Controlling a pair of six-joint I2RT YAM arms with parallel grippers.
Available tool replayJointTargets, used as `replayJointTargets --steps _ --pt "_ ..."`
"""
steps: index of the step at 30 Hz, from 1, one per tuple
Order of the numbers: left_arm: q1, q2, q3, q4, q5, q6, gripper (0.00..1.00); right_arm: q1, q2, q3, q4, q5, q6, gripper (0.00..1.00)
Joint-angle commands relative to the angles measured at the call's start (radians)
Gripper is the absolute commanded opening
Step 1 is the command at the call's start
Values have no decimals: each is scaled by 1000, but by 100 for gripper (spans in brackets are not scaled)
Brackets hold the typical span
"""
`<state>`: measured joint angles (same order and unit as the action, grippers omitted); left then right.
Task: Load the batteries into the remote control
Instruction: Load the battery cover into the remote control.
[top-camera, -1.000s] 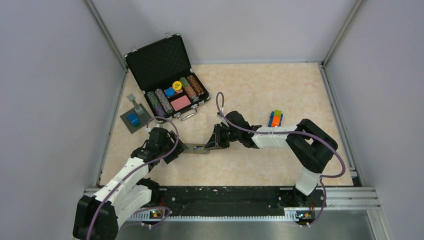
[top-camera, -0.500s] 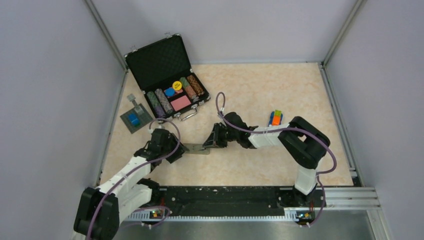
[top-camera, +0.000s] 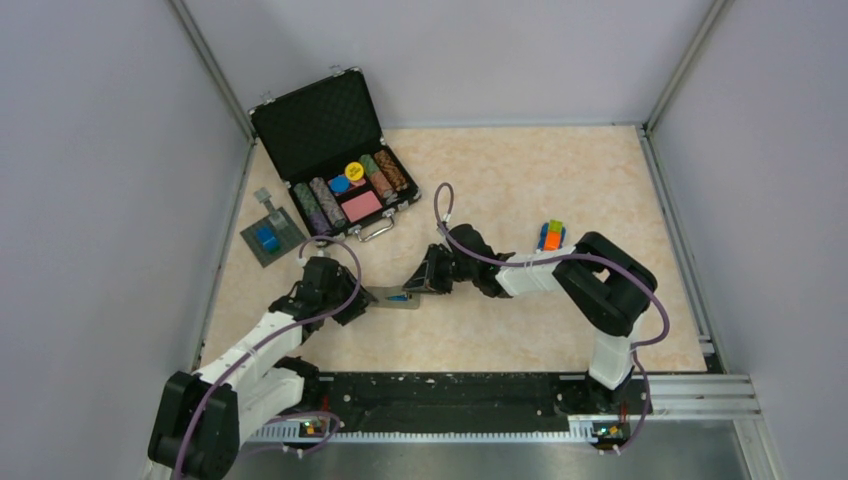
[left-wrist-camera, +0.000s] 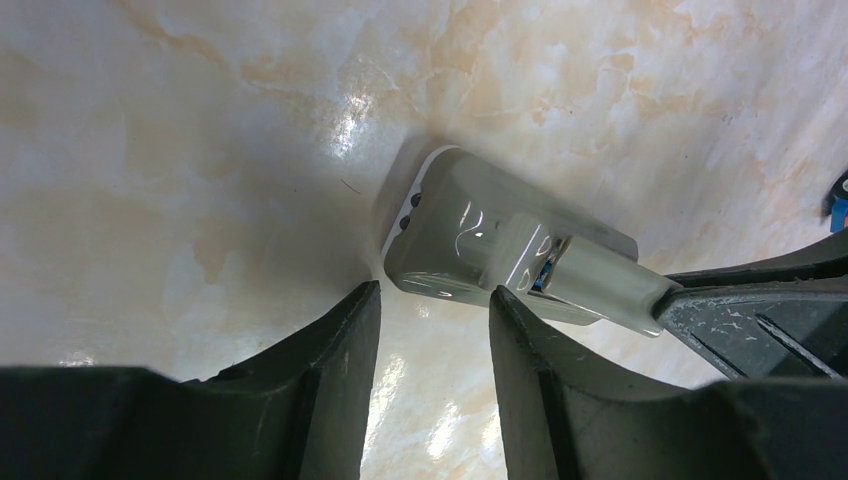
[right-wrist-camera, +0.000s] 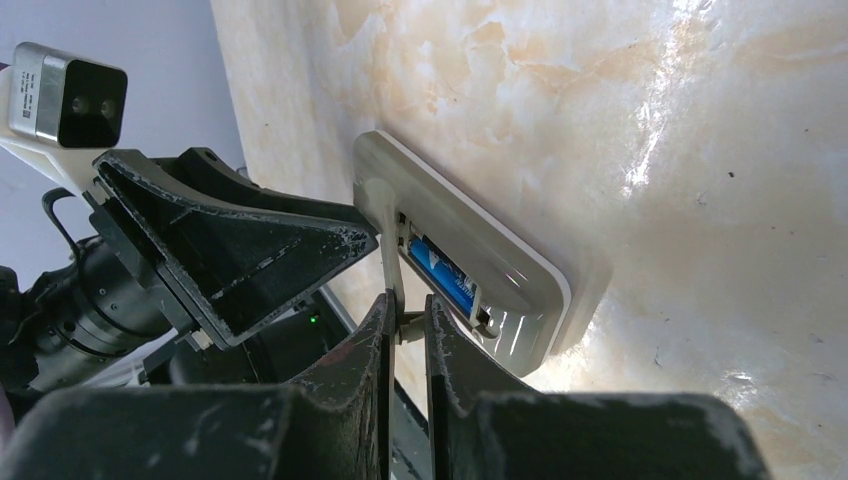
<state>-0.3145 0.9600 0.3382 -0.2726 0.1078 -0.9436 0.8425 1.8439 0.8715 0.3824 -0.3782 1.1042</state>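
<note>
Lying just beyond the spread left gripper (left-wrist-camera: 430, 295), the remote control (left-wrist-camera: 465, 235) has its cover (left-wrist-camera: 590, 285) pinched by the right gripper (right-wrist-camera: 407, 305).

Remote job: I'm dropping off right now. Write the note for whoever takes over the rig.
Left hand: open at the remote's end, holding nothing.
Right hand: shut on the cover, raised at an angle over the remote's back.
Remote: face down on the table, between the hands.
Done: blue battery sits in the remote.
Left: the grey battery is not visible, so check it is in, then press the cover shut.
</note>
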Motion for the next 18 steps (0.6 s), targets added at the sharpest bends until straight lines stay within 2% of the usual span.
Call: replayJointTargets --steps 1,18 --pt "5 -9 -10 15 -8 8 49 7 16 10 42 15 9 0" --pt "5 -10 -8 26 -5 6 49 13 10 -35 35 13 9 0"
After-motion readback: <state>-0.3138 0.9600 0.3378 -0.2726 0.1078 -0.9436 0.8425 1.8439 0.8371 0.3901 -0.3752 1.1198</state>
